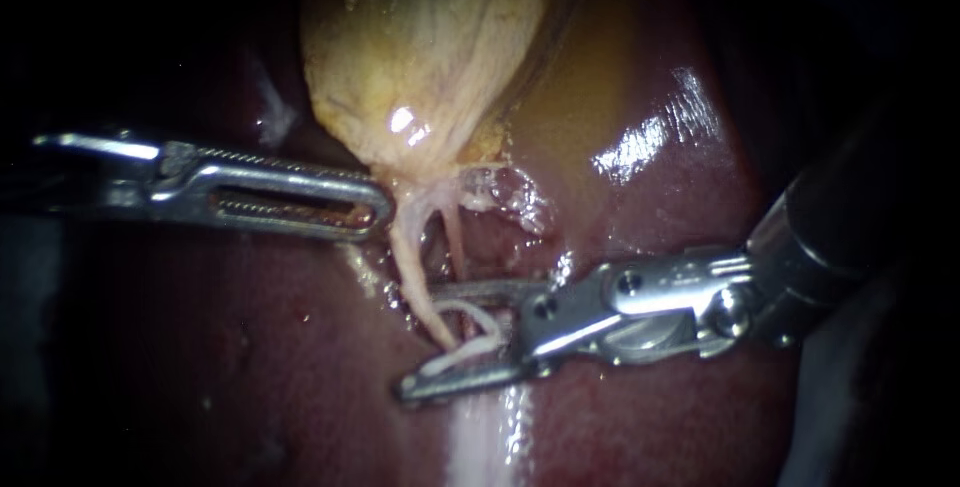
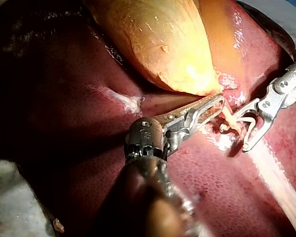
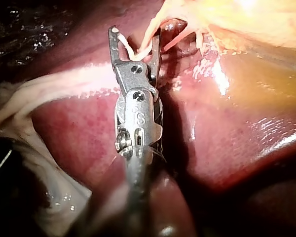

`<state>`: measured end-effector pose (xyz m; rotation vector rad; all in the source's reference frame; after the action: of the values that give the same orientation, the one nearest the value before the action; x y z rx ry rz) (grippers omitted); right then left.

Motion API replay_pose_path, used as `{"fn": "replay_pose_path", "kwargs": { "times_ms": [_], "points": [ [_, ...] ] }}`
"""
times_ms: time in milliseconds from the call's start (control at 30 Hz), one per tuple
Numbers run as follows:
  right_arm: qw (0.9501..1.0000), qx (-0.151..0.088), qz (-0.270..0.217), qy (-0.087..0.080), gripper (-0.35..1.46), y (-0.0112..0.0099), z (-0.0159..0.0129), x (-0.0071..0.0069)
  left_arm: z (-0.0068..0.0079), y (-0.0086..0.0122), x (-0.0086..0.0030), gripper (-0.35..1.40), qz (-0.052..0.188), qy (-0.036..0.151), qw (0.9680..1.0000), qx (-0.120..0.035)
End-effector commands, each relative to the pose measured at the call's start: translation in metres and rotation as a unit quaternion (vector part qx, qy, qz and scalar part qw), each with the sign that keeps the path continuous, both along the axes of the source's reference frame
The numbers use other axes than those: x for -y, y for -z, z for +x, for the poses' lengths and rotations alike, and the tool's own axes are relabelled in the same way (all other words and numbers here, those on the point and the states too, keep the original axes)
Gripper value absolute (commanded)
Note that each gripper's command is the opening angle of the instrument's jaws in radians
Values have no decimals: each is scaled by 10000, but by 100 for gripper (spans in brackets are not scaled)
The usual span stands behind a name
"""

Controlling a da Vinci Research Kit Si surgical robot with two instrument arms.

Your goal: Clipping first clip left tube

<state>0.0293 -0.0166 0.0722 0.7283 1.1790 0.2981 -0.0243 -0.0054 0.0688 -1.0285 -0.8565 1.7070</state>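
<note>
Your left instrument (image 1: pixel 384 209) comes in level from the left across the dark red liver (image 1: pixel 200 347). Its slotted, toothed jaws lie together, pinched on the pale tissue at the narrow lower end of the gallbladder (image 1: pixel 430 47). The gallbladder sits yellow and wrinkled above that grip, with a wet glint near its neck.

From the neck two thin strands drop toward the liver. The left tube (image 1: pixel 406 262), the thicker and paler one, starts just beside your left jaw tips and slants down to the right. The right tube (image 1: pixel 455 242), thinner and reddish, runs close beside it.

Follow the left tube down and it enters the mouth of your right instrument (image 1: pixel 416 337), whose shaft arrives from the right. Those jaws stand wide apart, one above the tube and one below. Both bear on a pale curved clip (image 1: pixel 491 327) seated between them, with its bend toward the hinge and its open end toward the tube. The left tube's lower stretch lies inside that open clip, and the clip's legs have not met around it.

Beneath the lower jaw a pale band of tissue (image 1: pixel 480 437) runs over the liver. Farther right the liver's surface shines wet.
</note>
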Motion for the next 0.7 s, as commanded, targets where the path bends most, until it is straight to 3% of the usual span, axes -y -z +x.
{"fn": "replay_pose_path", "kwargs": {
  "times_ms": [33, 267, 533, 700],
  "points": [
    [10000, -12, 29, 24, 49, -1, 0, 2, 0, 0, 0, -35, 0, 1, 10000, -2],
    [9998, -2, 168, 114, 49, -10, 4, 13, -1, 0, 0, -35, 0, 3, 10000, -3],
    [9997, 16, 209, 109, 48, -13, 10, 15, -2, 0, 0, -35, -1, 6, 10000, -5],
    [9995, 43, 303, 94, 34, -13, 12, 12, -3, 0, 1, -35, -2, 8, 10000, -7]
  ]
}}
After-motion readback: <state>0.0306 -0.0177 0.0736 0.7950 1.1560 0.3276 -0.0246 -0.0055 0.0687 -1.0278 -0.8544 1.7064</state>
